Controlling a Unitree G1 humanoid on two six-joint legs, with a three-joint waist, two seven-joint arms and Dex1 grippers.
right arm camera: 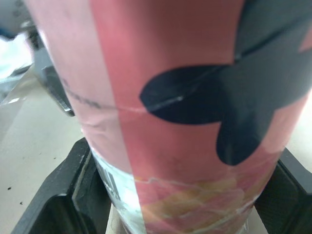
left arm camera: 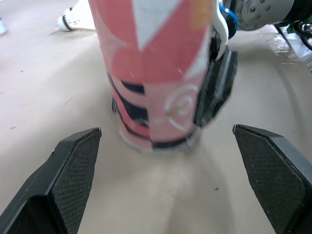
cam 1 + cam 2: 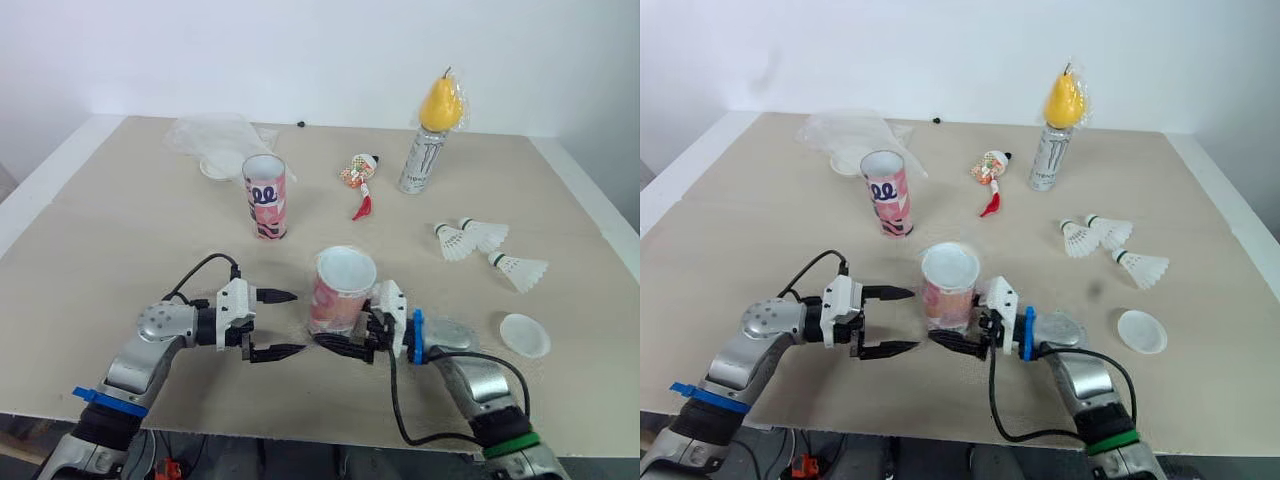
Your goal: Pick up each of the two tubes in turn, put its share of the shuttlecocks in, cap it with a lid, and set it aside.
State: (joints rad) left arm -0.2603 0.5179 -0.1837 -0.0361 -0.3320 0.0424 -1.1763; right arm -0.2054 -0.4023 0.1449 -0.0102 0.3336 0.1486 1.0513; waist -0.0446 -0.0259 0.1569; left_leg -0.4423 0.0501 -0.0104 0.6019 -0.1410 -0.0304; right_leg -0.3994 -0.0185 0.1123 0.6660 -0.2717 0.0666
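Hanging just left of the near tube point(image 3: 342, 290), the left pincer point(image 3: 298, 322) is sitting with its fingers wide apart. That tube is standing upright, near-centre on the tabletop point(image 3: 120, 230), with the right pincer point(image 3: 338, 338) clamping its base from the right. Shuttlecocks point(image 3: 455, 241) are lying further right. Can't tell what's inside it.

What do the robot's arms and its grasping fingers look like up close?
Both arms are silvery metal with rounded joints. Each ends in a white block carrying two black pointed fingers with gridded inner pads. The left arm wears a blue band, the right arm a green band and a blue ring at the wrist. A black cable loops off each.
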